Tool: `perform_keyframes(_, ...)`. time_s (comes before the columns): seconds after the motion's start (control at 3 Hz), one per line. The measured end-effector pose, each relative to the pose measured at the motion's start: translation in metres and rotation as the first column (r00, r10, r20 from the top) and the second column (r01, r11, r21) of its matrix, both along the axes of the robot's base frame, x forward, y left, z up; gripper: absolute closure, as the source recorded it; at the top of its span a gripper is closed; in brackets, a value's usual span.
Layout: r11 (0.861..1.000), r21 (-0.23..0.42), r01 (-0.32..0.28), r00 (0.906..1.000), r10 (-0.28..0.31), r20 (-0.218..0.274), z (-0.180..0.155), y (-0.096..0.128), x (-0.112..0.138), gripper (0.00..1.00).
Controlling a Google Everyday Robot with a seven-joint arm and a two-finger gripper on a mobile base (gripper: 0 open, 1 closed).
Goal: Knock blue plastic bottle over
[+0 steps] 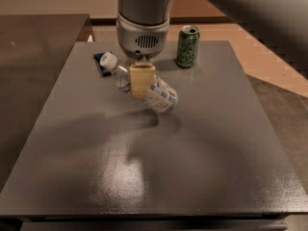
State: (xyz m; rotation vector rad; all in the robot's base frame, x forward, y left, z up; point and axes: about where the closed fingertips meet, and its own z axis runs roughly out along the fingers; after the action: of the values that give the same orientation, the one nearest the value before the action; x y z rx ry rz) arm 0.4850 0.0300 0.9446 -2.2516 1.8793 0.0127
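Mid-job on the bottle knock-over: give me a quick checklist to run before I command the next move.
1. Blue plastic bottle off upright: ok, steeply tilted, cap toward back left.
2. Bottle lying flat on the table: not ok, not yet down.
3. Pincer at the bottle's middle: ok.
4. Green can apart from the bottle: ok, upright, behind and right.
5. Dark-blue packet free of the cap: cannot tell, they sit close.
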Motion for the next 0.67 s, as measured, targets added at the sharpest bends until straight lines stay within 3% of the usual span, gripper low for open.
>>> perform_keyframes(0.33,0.998,-0.068,0.003,0.9998,-0.001,0.021,-0.011,-0.003,0.008,1.00)
perform_keyframes(0.67,0.984,-0.175,-0.033,0.9972,0.044,0.061,-0.027,0.002,0.007,0.82)
